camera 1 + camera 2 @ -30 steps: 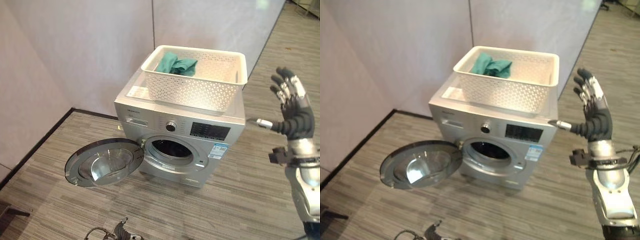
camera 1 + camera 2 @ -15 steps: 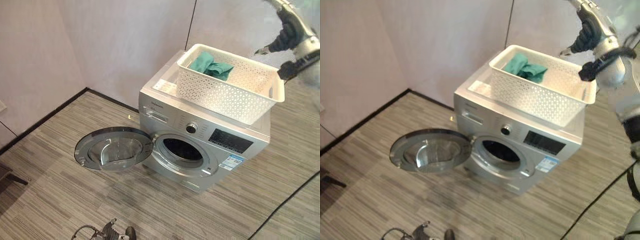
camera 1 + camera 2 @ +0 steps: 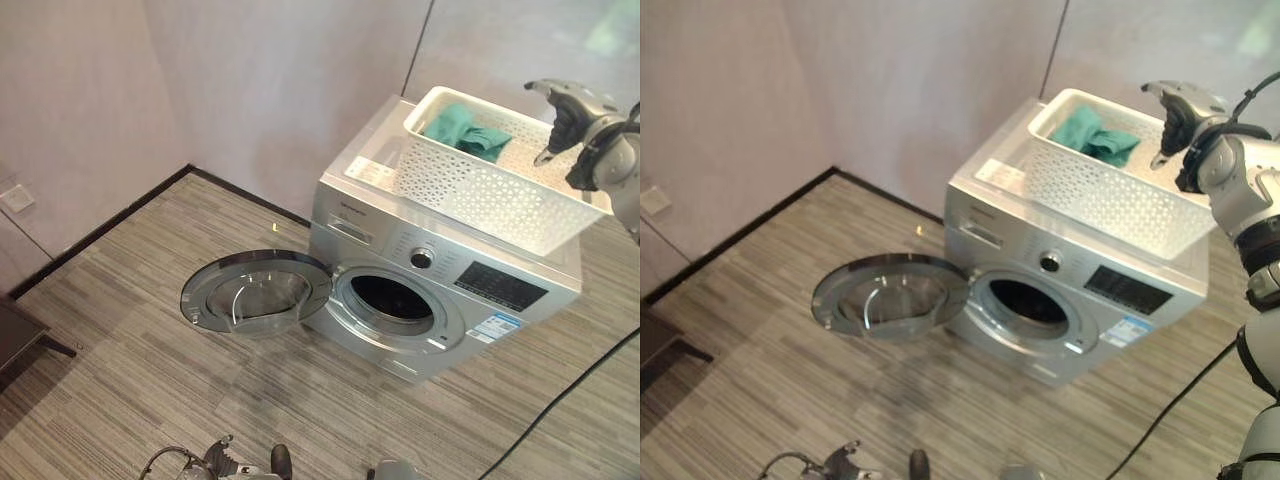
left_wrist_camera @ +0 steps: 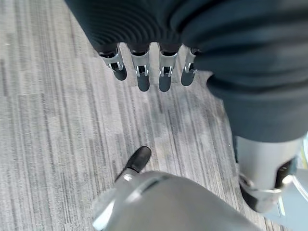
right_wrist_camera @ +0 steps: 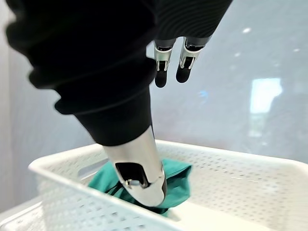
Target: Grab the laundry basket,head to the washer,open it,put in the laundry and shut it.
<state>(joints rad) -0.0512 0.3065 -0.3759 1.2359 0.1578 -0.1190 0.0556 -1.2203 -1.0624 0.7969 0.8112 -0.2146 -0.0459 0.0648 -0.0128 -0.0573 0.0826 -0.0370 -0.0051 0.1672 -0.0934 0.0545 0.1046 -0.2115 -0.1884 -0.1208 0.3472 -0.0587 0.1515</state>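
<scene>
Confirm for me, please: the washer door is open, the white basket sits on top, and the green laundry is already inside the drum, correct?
Not quite. The green laundry is in the white basket on top of the washer, not in the drum, as the left eye view shows. The washer door is indeed open.

A white perforated basket [image 3: 500,190] is showing teal-green laundry [image 3: 466,129] inside, a silver washer [image 3: 430,270] is gleaming with its black control panel and chrome-rimmed door [image 3: 257,293], and the grey-striped wood-grain floor [image 3: 130,330] is meeting pale walls [image 3: 250,70].
</scene>
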